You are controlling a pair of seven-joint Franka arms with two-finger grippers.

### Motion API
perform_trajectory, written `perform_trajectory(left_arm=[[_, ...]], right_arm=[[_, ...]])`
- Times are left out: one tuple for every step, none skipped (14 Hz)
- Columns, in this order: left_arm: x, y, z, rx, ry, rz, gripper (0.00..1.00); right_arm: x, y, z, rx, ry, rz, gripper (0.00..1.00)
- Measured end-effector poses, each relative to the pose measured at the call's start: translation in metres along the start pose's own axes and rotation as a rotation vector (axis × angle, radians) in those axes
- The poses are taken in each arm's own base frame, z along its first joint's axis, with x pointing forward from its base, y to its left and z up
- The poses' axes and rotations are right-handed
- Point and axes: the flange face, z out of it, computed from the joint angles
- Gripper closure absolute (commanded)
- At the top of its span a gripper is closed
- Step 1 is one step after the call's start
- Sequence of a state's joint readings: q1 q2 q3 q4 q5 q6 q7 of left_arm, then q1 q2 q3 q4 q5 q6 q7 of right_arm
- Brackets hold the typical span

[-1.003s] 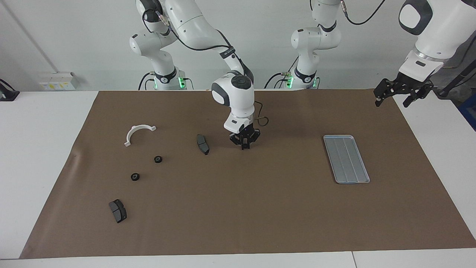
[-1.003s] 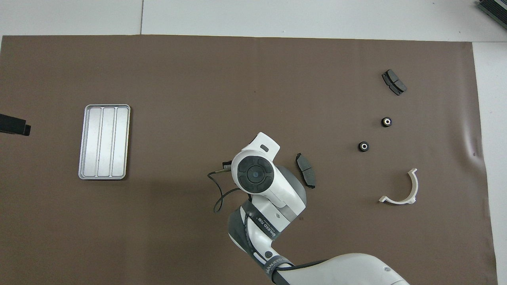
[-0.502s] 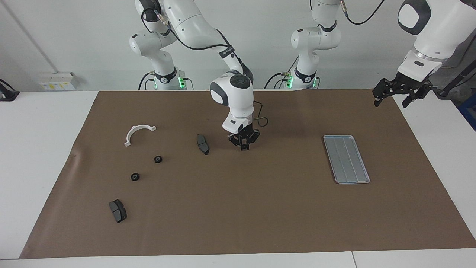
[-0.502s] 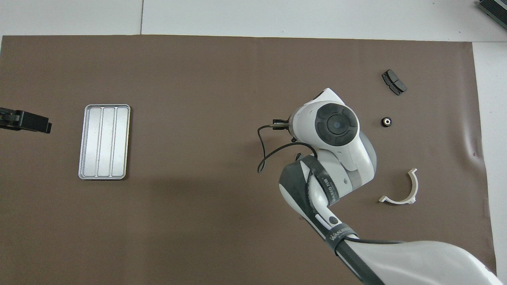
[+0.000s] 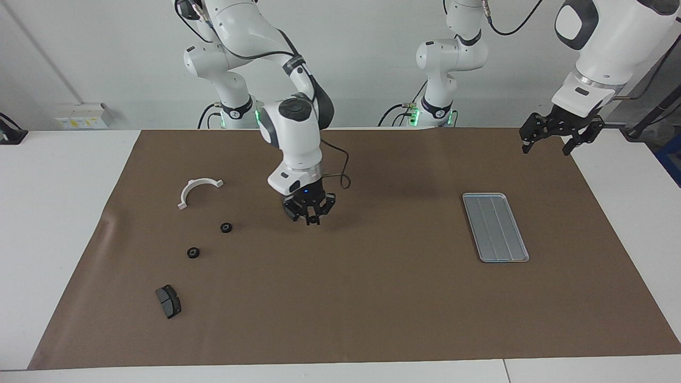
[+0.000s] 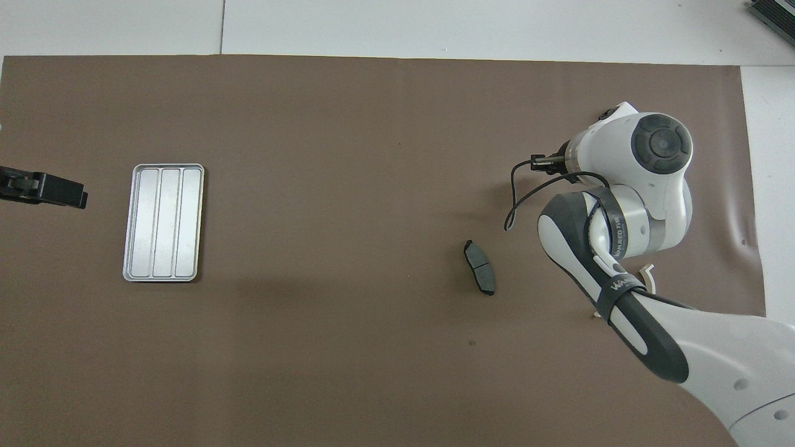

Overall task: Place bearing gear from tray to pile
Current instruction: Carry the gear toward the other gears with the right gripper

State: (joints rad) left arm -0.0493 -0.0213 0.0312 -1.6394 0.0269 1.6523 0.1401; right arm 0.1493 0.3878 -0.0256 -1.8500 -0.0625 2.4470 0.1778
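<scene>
Since a second ago my right arm has swung toward its own end of the table. It has carried my right gripper (image 5: 309,217) off the middle of the brown mat (image 5: 372,298) and closer to the pile (image 5: 226,227). That gripper's fingertips are a little apart. I cannot tell whether anything small is pinched between them.

The right gripper hangs low over the mat. In the facing view it covers a dark curved pad (image 6: 479,276), which the overhead view shows lying flat on the mat. The pile is two small black round gears, apart from each other, toward the right arm's end. One lies nearer to the robots and the other gear (image 5: 193,252) farther from them. A white half-ring (image 5: 198,190) lies nearer to the robots than both gears. A second dark pad (image 5: 168,301) lies farther from the robots than both.

My left gripper (image 5: 550,139) has drifted a little inward. It hovers with its fingers spread wide and nothing in them, over the mat's edge at the left arm's end. The tray (image 5: 495,227) lies flat on the mat, well apart from the pile.
</scene>
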Motion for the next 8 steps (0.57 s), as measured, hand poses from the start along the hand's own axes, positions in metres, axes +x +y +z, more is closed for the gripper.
perform_trajectory(left_arm=[[0.0,0.0,0.0,-0.003,0.0,-0.014,0.0],[0.0,0.0,0.0,-0.009,0.001,-0.031,0.0],[0.0,0.001,0.0,-0.013,0.002,-0.045,0.0],[0.0,0.001,0.0,-0.014,0.002,-0.054,0.0],[0.0,0.001,0.0,-0.014,0.002,-0.059,0.0],[0.0,0.001,0.0,-0.014,0.002,-0.062,0.0],[0.0,0.001,0.0,-0.014,0.001,-0.063,0.0],[0.0,0.001,0.0,-0.014,0.001,-0.064,0.0]], right_arm=[[0.001,0.012,0.011,-0.004,-0.008,-0.002,1.0],[0.001,0.021,0.02,-0.006,-0.015,-0.002,1.0],[0.0,0.026,0.028,-0.006,-0.015,-0.007,0.99],[0.0,0.028,0.034,-0.005,-0.017,-0.006,0.57],[-0.001,0.028,0.037,-0.001,-0.022,-0.002,0.01],[-0.002,0.027,0.039,0.002,-0.025,-0.001,0.0],[-0.002,0.026,0.039,0.003,-0.025,-0.001,0.0],[-0.001,0.025,0.039,0.004,-0.022,-0.003,0.0]])
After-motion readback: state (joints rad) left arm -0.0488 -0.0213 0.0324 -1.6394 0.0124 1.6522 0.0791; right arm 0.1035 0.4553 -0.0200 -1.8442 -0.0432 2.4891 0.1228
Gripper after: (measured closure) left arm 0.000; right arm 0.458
